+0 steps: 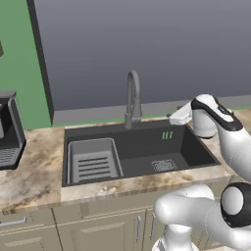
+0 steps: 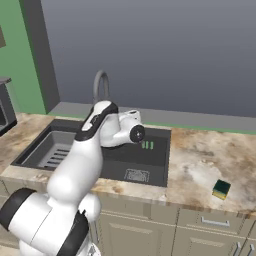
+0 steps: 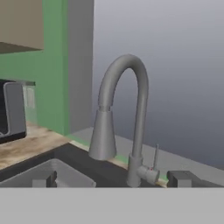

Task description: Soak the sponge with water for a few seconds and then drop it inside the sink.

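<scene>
Sponge lies on the counter, well apart from the end effector.

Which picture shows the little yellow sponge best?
The right base view: the sponge lies in plain sight on the counter, right of the sink. The left base view and hand view show the faucet instead.

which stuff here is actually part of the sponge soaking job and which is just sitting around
Part of the job:
- sponge, on the counter right of the sink
- sink
- faucet, no water running
- gripper, open, facing the faucet

Just sitting around:
- rack in the sink's left side
- dark appliance on the counter at left
- cabinet drawers below
</scene>
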